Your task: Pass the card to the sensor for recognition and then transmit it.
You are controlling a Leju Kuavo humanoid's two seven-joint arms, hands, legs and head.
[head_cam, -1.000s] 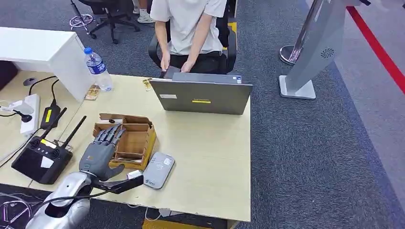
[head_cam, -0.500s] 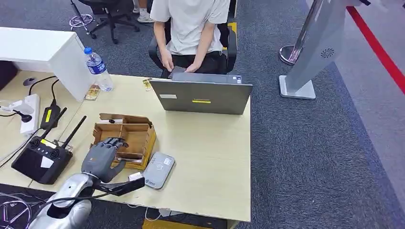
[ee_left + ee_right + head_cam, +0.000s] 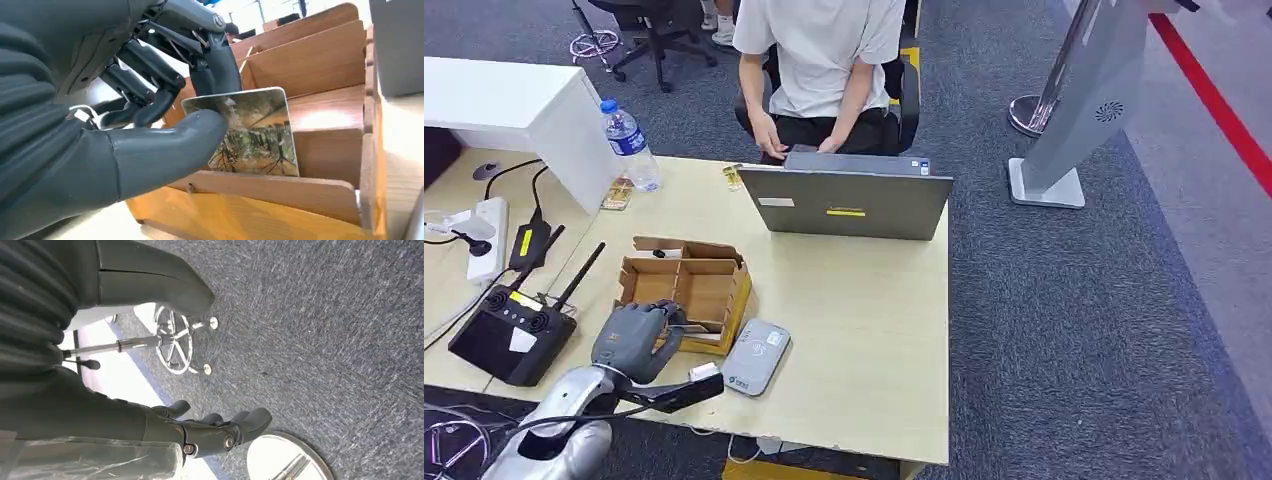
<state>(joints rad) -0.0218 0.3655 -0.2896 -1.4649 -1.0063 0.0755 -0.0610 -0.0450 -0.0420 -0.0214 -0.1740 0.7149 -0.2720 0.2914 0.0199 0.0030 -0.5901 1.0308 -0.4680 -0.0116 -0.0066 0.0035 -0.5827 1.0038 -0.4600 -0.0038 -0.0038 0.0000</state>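
Fingers curled in now on the left hand (image 3: 632,338), no longer spread flat over the wooden box (image 3: 686,291) as a second ago, and drawn back to the near compartment. Thumb and fingertips (image 3: 223,65) pinching the card (image 3: 257,135), its lower edge not yet clear of the slot behind the front wall. Grasp looks made, then; lift and carry to the reader (image 3: 757,357) judged next, a short hop, with the reader lying just beside the box on the table (image 3: 864,330).

Right hand (image 3: 220,429) hanging over carpet, fingers open, holding nothing.

Card: thin, stiff, rounded corners, glossy print of bare trees. Likely slippery under smooth hard grey fingers. Box: pale plywood with thin dividers and a low front lip that could catch the card's edge on the way out. Reader: flat grey pad, rounded corners, matte top. Table: light wood laminate.

Across the table, a person (image 3: 819,50) in a white shirt, seated behind a grey laptop (image 3: 849,204), hands now at its far edge.
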